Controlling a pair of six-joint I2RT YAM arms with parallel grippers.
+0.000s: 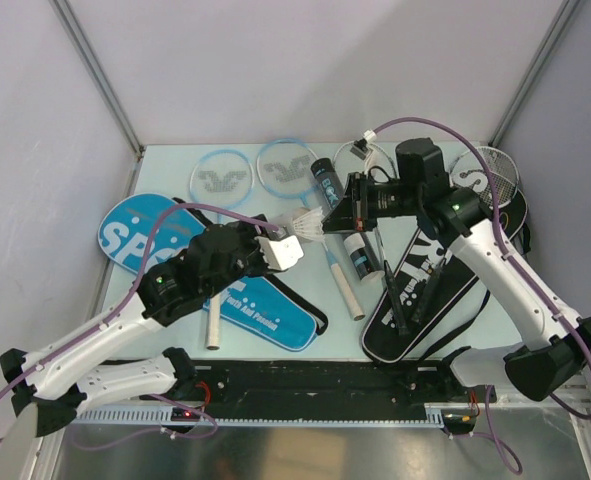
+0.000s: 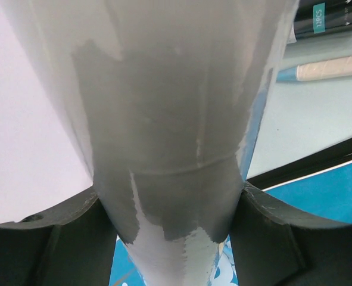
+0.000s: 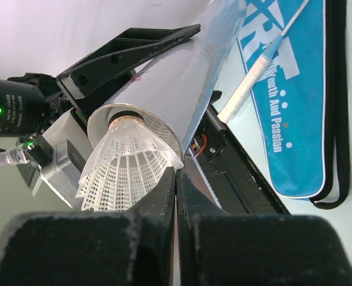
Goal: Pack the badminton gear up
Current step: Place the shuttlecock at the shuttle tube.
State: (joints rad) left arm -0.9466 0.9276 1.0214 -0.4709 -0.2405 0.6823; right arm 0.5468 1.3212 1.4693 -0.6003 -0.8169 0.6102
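My left gripper (image 1: 272, 252) is shut round a white tube (image 1: 287, 252) and holds it above the blue cover. In the left wrist view the tube (image 2: 176, 119) fills the frame between the two dark fingers (image 2: 44, 244). A white mesh shuttlecock (image 1: 310, 225) sits at the tube's open mouth, its cork end inside the tube (image 3: 181, 77). My right gripper (image 3: 177, 179) is shut on the edge of the shuttlecock's (image 3: 128, 161) skirt. In the top view the right gripper (image 1: 337, 215) is just right of the shuttlecock.
A blue "SPORT" cover (image 1: 145, 230) lies at left, a black one (image 1: 445, 280) at right. Two light-blue rackets (image 1: 220, 180) rest at the back, with a black tube (image 1: 325, 180) beside them. A silver racket (image 1: 490, 170) is at back right. The black tube's near end lies mid-table.
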